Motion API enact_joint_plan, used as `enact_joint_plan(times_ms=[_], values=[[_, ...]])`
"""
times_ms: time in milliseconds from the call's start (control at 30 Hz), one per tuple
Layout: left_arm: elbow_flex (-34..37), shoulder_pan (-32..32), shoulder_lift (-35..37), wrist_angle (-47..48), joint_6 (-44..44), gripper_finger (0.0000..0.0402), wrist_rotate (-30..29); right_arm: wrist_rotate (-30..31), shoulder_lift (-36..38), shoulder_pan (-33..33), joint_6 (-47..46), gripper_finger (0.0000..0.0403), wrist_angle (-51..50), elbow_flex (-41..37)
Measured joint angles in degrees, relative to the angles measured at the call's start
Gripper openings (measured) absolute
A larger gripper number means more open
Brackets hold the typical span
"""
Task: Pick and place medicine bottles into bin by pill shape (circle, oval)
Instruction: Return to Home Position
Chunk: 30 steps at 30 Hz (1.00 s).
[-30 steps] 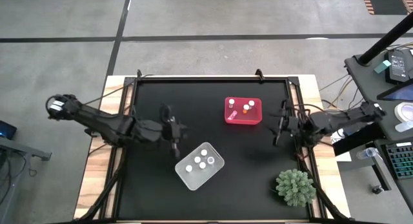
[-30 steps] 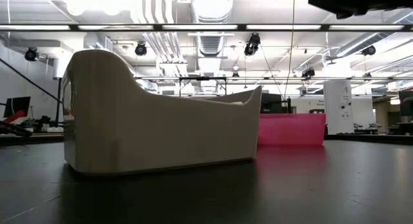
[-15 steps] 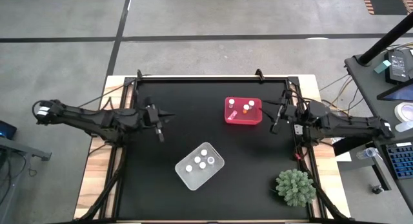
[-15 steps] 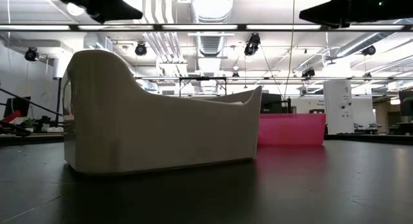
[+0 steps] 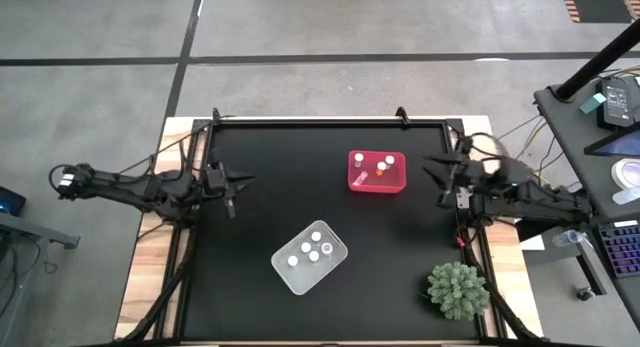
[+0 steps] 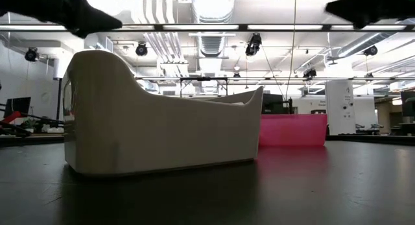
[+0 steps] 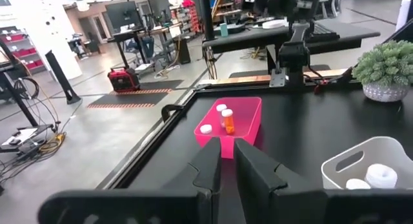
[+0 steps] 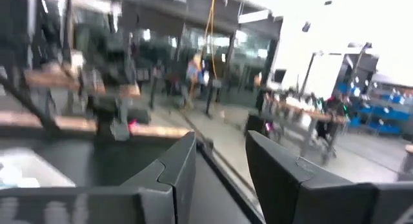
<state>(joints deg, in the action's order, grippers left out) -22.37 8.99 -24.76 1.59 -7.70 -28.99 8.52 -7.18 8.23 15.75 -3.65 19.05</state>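
Over at the table's edges, you're pulling both claws back empty: left claw (image 5: 232, 179) nearly closed, right claw (image 5: 437, 174) slightly apart. Bottles (image 5: 310, 252) are all sitting in the white bin (image 5: 288, 276) and pink bin (image 5: 358, 182), so sorting's looking done.

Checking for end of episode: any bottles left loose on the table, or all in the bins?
All in. The medicine bottles sit in the pink bin and the white bin; the high view shows none loose on the black table.
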Motion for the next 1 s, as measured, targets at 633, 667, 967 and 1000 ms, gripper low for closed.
enact_joint_plan(times_ms=[633,667,967,1000], values=[[13.57,0.02,19.11,-4.05,2.01,0.0026,2.3,-4.22,6.43,-0.08,-3.39,0.0125,12.67,-13.15],[14.12,0.02,19.75,-4.26,2.66,0.0026,2.42,-4.49,6.38,-0.08,-3.65,0.0125,14.62,-14.35],[20.83,0.07,23.29,-8.89,4.36,0.0026,3.9,-5.58,5.99,-0.07,-4.9,0.0125,19.94,-18.32],[21.28,0.07,23.09,-9.24,4.36,0.0026,4.01,-5.57,6.0,-0.07,-5.36,0.0125,20.31,-18.32]])
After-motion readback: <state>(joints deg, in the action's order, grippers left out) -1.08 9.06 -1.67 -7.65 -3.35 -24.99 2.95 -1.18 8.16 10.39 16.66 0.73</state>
